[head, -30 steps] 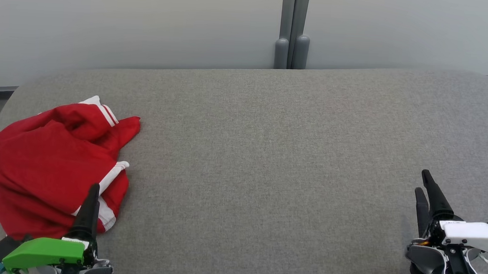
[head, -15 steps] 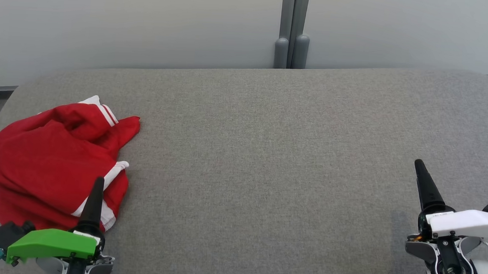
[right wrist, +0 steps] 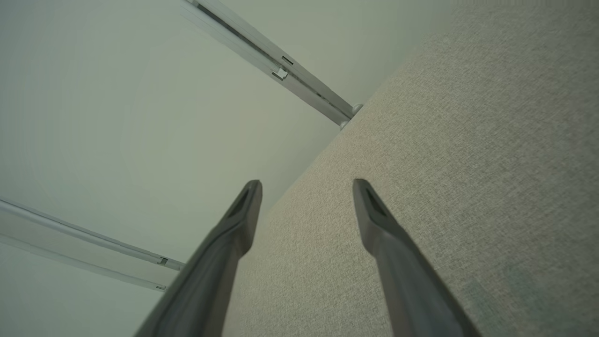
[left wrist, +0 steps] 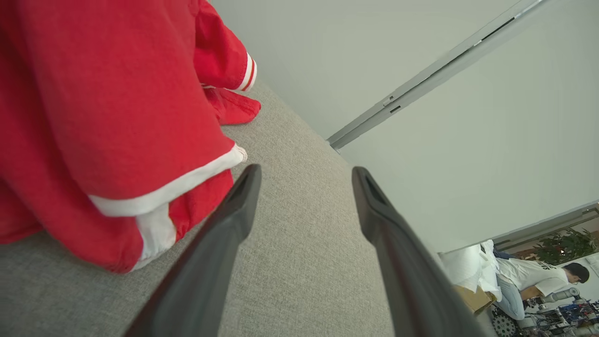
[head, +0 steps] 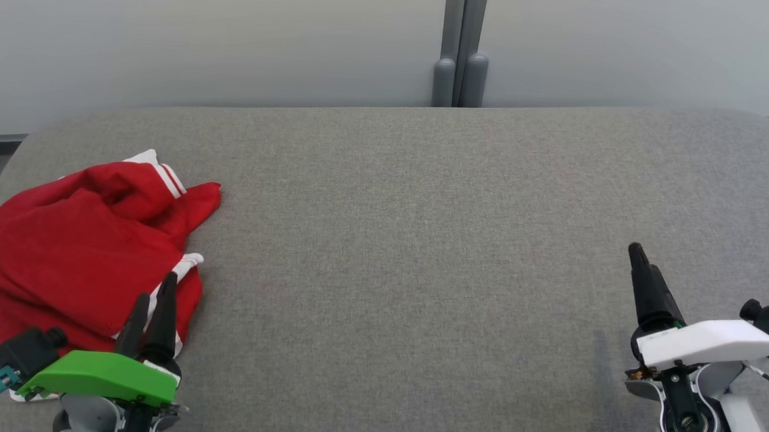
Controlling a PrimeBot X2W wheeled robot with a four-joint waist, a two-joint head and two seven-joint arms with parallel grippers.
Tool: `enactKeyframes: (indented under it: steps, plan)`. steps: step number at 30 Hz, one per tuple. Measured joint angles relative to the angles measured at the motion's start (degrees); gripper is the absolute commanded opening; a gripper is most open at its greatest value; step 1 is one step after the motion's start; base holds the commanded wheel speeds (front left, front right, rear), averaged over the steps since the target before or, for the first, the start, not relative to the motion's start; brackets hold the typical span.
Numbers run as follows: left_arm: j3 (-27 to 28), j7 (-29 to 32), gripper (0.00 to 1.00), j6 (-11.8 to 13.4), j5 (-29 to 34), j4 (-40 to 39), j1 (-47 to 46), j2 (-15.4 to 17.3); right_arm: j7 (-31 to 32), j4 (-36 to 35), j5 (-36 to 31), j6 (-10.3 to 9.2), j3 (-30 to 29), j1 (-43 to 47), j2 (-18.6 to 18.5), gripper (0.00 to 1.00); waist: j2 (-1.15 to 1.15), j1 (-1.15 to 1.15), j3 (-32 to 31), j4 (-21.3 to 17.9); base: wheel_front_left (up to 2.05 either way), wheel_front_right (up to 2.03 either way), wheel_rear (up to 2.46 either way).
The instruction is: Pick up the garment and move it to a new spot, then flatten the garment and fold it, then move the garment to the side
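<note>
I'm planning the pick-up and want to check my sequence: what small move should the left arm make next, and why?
Probably nudge the left end effector forward and slightly left, so its open fingers straddle the white-trimmed hem of the garment. It holds nothing, and the crumpled red cloth lies just beside it on the gray surface; the right end effector, also open, is far off.

A grey fabric-covered surface [head: 422, 244] with rounded far corners stands against pale wall panels [head: 203, 35]. A vertical grey strip [head: 462, 22] joins the panels and ends in two rounded caps [head: 458, 81] just behind the far edge. In the left wrist view, far off past the panels, a person in a white top [left wrist: 529, 274] is near a cardboard box [left wrist: 472, 297] and a green plant [left wrist: 561, 245].
</note>
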Motion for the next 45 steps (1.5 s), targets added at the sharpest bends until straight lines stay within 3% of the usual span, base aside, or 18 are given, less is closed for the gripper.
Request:
enactKeyframes:
  steps: [20, 45]
  plan:
    - [-2.31, -3.99, 1.0, 3.16, 17.66, -1.81, 0.76, 0.75, -3.76, -1.31, -16.82, -2.55, 5.11, 0.17, -0.79, 1.0, 0.0, 0.0, -0.2, 0.06, 0.0, 0.0, 0.0]
    - [-4.76, -8.81, 1.0, 6.28, 34.12, -2.71, 3.95, 0.68, -8.64, -2.16, -35.56, -5.1, 9.94, 0.35, -1.45, 1.0, 0.0, 0.0, -0.59, 0.2, 0.0, 0.0, 0.0]
